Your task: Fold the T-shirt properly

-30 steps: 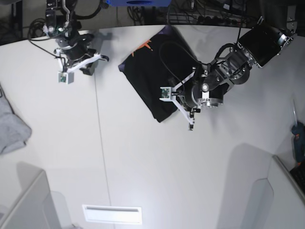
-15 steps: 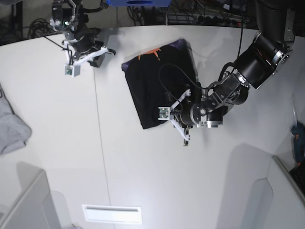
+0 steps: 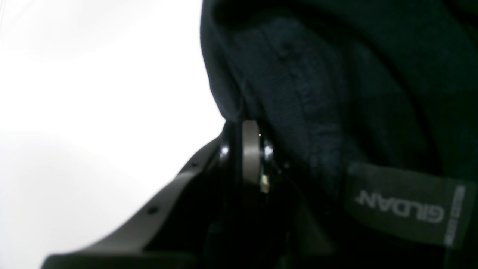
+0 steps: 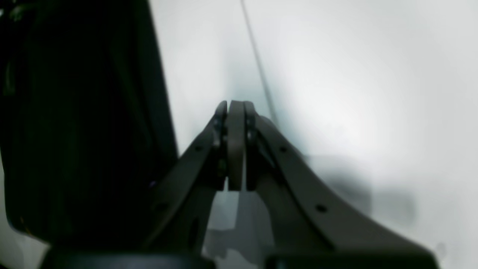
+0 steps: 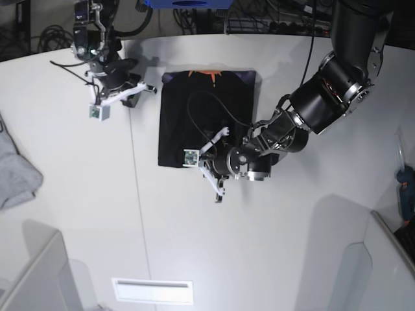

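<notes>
T-shirt is seen folded near the counter's far edge | its near hem is clamped in the left pincer | right pincer is closed empty near the far-left corner

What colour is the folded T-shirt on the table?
Black. The T-shirt shows best in the base view, with a little orange at its top edge.

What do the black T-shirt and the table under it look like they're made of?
T-shirt: soft matte knit, probably cotton; fine ribbed weave, stitched hem and woven Gildan label show in the left wrist view. Table: smooth, hard off-white board, likely laminate, with faint sheen and a thin seam.
</notes>
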Controlling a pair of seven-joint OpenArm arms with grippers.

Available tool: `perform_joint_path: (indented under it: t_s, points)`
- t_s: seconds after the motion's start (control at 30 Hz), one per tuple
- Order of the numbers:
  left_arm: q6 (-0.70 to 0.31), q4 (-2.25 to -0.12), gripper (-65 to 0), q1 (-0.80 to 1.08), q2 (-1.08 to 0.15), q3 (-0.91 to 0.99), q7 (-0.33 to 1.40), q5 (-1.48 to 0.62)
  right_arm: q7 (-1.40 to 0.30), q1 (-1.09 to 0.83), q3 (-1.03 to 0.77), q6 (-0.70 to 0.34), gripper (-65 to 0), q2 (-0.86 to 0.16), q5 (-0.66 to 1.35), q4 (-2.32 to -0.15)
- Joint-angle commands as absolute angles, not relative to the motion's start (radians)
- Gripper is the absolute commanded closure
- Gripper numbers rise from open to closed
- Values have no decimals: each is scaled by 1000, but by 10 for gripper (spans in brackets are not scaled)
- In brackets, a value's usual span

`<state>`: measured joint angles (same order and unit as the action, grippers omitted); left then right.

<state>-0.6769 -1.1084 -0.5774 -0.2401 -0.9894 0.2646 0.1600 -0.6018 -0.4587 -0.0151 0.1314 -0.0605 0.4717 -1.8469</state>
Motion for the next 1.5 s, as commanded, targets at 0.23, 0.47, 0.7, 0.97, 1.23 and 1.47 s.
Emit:
perform_joint_path:
  t_s: [0.23,0.47,0.7,0.97,1.23,1.47]
  points:
    - [-698,-1107,0,-585,-222,-992,278,153,-587,-463,21,125,0,-61,483,-1859]
    - [-698,-1109,0,-587,-225,-992,280,150,-587,-463,21,125,0,-61,483,-1859]
    - [-698,-1110,-105,-598,-225,-989,280,156,-587,-464,19,125,0,-61,483,-1859]
    - [-698,-1129,-382,-638,-228,-981,280,150,-587,-466,22,125,0,-61,483,-1859]
    - [-698,-1132,-418,-662,-228,-894,280,148,-587,-469,19,125,0,-61,483,-1859]
    - [-698,-1184,-413,-659,-214,-728,283,139,-585,-469,18,127,0,-61,483,-1859]
